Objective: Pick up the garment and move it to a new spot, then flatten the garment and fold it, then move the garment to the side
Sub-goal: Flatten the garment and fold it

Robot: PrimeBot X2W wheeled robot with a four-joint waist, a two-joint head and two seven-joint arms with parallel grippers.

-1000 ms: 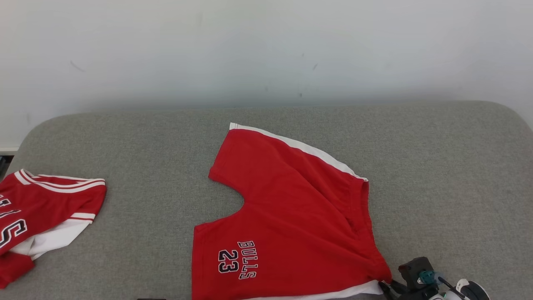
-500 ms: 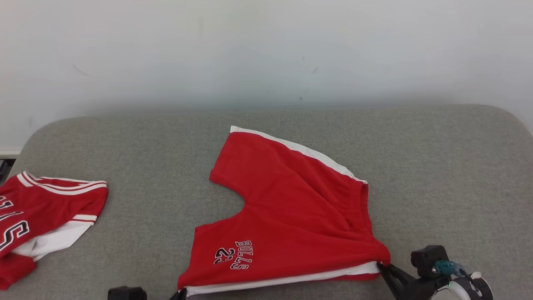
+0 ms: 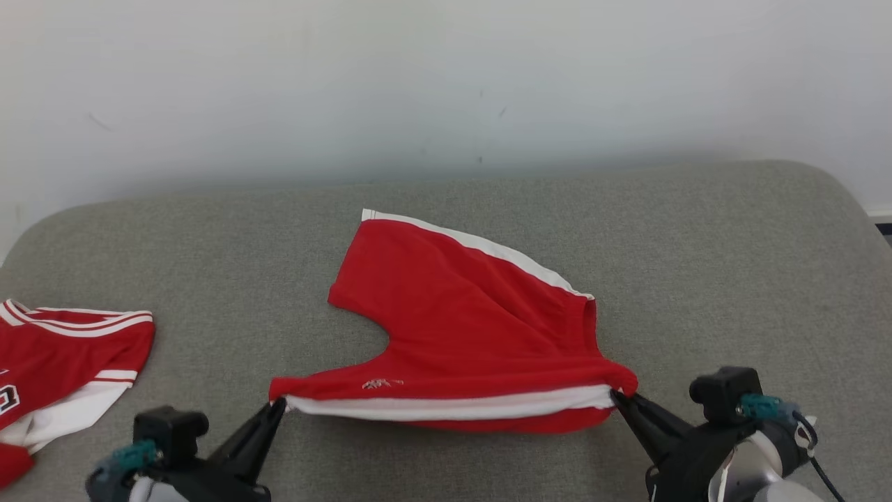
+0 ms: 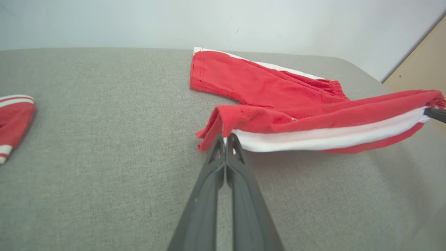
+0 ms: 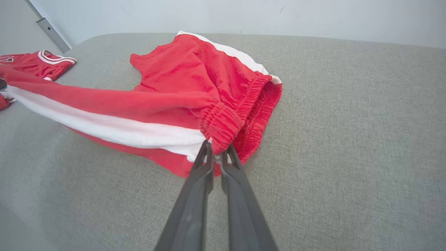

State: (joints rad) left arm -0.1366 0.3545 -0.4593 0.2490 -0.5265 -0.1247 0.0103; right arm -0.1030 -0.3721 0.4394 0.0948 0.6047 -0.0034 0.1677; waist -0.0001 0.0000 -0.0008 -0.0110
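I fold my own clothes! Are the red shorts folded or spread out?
Neither yet: the red shorts are mid-fold. Their near edge with the white stripe is raised off the grey padded surface; the far leg lies flat.

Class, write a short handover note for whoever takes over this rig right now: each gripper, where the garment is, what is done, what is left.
Left gripper: shut on the red shorts, at the near leg-hem corner.
Right gripper: shut on the near waistband corner.
Things: the shorts are mid grey cushion. The white-striped near edge is stretched between the grippers and raised; the far leg lies flat. A second red garment lies at the cushion's left edge.
Done: shorts spread out, near edge gripped for the fold.
Left: lay the near half over the far half, let go, then move the shorts aside.
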